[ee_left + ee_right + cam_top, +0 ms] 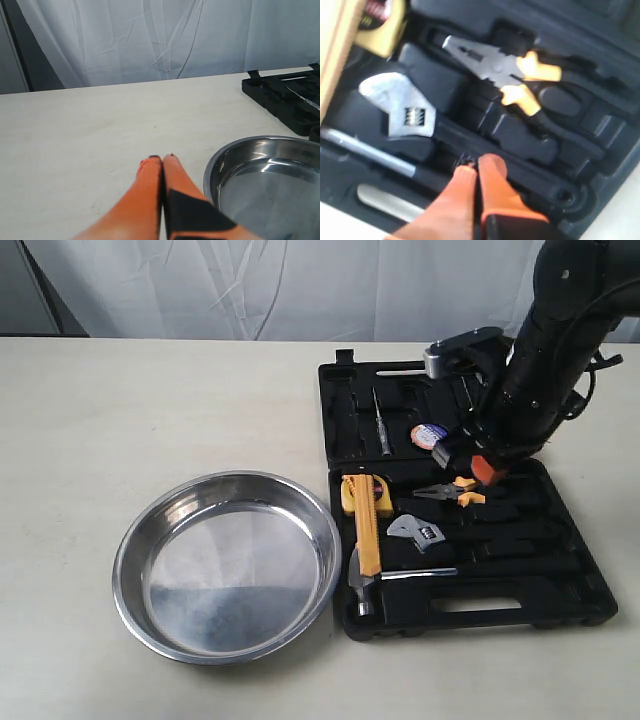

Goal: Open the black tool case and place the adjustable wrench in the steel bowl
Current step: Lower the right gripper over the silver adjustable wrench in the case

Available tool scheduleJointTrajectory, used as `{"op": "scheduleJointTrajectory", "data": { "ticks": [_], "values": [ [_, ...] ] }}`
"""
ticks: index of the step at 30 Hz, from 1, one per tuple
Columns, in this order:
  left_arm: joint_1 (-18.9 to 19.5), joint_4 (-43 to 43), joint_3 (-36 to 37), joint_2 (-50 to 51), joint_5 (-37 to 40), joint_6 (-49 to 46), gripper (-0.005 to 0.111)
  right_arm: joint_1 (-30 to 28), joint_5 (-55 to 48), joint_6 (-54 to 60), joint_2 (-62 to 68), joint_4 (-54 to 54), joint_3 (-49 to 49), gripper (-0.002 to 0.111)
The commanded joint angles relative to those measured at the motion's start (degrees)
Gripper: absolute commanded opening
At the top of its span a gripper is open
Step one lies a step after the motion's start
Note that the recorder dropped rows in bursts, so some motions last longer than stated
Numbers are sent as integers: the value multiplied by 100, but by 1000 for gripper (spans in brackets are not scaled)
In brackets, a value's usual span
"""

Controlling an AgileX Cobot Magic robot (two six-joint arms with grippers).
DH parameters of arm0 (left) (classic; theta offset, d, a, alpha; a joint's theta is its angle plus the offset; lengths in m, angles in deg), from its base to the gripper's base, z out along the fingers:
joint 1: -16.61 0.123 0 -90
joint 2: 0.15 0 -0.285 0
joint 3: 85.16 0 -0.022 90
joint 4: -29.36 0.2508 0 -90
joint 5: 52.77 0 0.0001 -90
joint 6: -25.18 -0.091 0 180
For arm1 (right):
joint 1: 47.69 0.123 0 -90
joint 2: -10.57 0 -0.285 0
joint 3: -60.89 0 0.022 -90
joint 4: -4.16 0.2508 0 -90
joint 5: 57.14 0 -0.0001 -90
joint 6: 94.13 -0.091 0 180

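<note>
Right jaws: right gripper (476,167) has them pressed together with nothing between; the tips sit over a black handle in the case. Contact cannot be told.
Left jaws: left gripper (162,161) also closed tip to tip and empty, well above the table (75,140).
Case: black tool case (560,610) lies open and flat, tools in their recesses.
Wrench: adjustable wrench (402,107) sits in its recess in the near half of the case, between the orange-handled pliers (490,62) and the hammer (362,580).
Axis: in the exterior view it lies roughly crosswise, silver head toward the bowl side and black handle running away from the bowl.
Wrench from jaws: the right wrist view puts the tips directly above the mid-handle, the head off to one side along that handle. The closed tips appear to meet the handle at an angle, not squarely.
Nearer arm: the right, plainly. The left is beside the bowl, with the case well beyond it.
Bowl: steel bowl (135,570) stands just beside the case on the head end, empty.
Next move, judged: spread the jaws, straddle the handle across its width, close, lift, carry toward the bowl.
Risk, judged: the snug recess and neighbouring pliers handles leave little finger room.
</note>
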Motion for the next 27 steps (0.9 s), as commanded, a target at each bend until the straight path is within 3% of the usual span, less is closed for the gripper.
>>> {"op": "scheduleJointTrajectory", "data": {
  "ticks": [1,4,7,17,27],
  "values": [
    [-7,19,-16,-15,3,11,0,30,-433,2076,-11,451,-29,19],
    [-7,19,-16,-15,3,11,0,143,-421,3303,-11,450,-19,39],
    [-7,19,-16,-15,3,11,0,280,-421,4146,-11,426,-19,47],
    [-7,19,-16,-15,3,11,0,609,-291,4533,208,-512,90,48],
    [-7,19,-16,-15,3,11,0,616,123,5403,475,-613,573,48]
  ]
}}
